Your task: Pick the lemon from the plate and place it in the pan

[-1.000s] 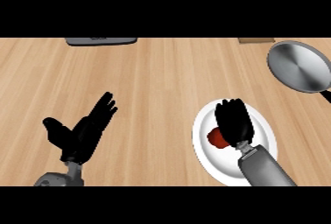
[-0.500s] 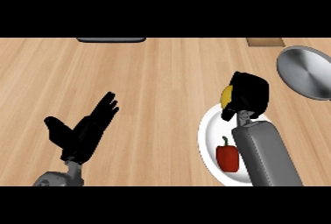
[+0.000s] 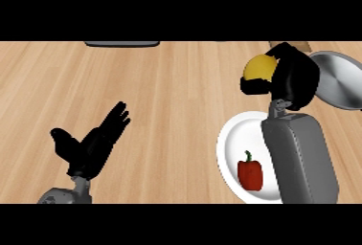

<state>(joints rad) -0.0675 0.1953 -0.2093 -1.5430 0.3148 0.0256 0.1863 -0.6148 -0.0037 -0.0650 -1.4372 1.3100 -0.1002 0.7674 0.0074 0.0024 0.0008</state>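
The right robot hand [image 3: 293, 79], grasping the round yellow lemon [image 3: 259, 67], is carrying it off the white plate [image 3: 230, 143] toward the grey metal pan [image 3: 339, 79].

Light wood-grain counter [image 3: 170, 95]; dark grey slab [image 3: 121, 43] at far edge.

Pan [image 3: 342, 81] just right of my right hand [image 3: 294, 79] — open way across. Behind my wrist, the plate [image 3: 228, 143] with a red pepper [image 3: 249, 174]; leftward, bare counter [image 3: 170, 95], wide room.
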